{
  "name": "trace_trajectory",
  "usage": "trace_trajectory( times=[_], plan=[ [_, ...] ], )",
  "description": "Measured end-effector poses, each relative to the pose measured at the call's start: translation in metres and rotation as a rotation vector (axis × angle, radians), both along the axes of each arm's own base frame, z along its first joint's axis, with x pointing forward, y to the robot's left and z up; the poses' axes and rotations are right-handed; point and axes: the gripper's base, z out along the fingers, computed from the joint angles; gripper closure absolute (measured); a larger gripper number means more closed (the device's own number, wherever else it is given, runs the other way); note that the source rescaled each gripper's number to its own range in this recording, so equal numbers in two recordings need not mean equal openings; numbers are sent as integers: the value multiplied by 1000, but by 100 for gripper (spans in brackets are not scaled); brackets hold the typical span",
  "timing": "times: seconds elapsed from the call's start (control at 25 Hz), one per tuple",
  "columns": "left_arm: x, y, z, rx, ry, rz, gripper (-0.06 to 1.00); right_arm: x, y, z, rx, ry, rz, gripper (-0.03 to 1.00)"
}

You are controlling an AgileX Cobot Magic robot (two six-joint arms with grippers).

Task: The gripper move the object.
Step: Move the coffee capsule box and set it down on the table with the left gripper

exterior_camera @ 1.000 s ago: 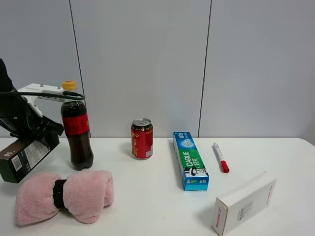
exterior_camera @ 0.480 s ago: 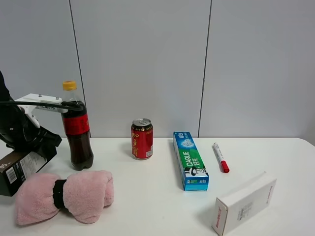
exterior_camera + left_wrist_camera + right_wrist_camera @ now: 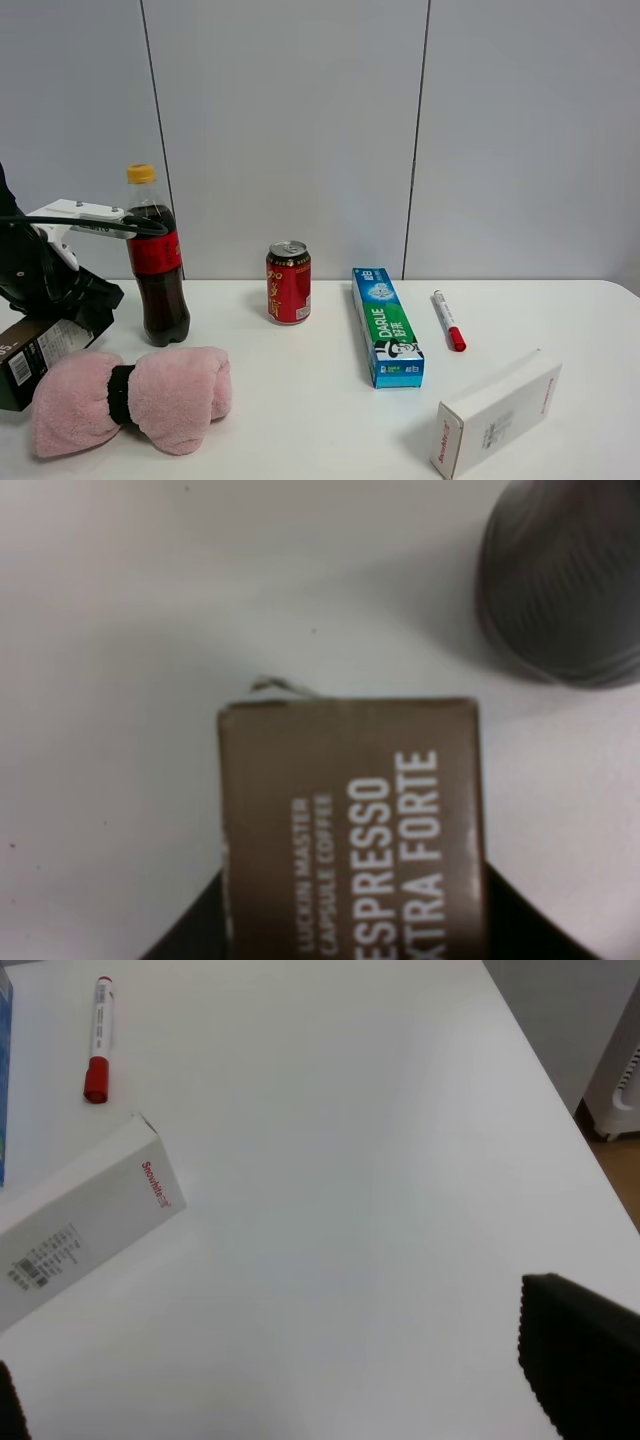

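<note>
Left of frame: cola bottle (image 3: 157,262) upright, yellow cap; pink towel bundle (image 3: 130,397) with black band lies below it. Centre: red can (image 3: 288,283) upright, toothpaste box (image 3: 386,325) flat. Right: red-capped marker (image 3: 448,320); white carton (image 3: 497,412) lower right. All on white table (image 3: 300,420).

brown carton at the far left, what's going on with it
The left tool is clamped on the long dark brown rectangular carton, holding it tilted at the far left of the white table, next to the fluffy pink bow-shaped towel and the dark cola bottle. Whether its low end touches the table is unclear. The right tool hangs open over bare tabletop near the white carton, holding nothing.
</note>
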Motion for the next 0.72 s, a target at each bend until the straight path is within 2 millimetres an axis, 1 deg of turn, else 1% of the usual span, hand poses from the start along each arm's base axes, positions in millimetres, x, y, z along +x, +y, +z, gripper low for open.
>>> trace_trajectory(
  times=[0.32, 0.52, 0.72],
  plan=[
    [0, 0, 0, 1, -6, -1, 93, 0, 0, 0, 0, 0, 0, -3],
    [1, 0, -8, 2, 16, -1, 93, 0, 0, 0, 0, 0, 0, -3],
    [1, 0, -10, 2, 21, -1, 93, 0, 0, 0, 0, 0, 0, -3]
  ],
)
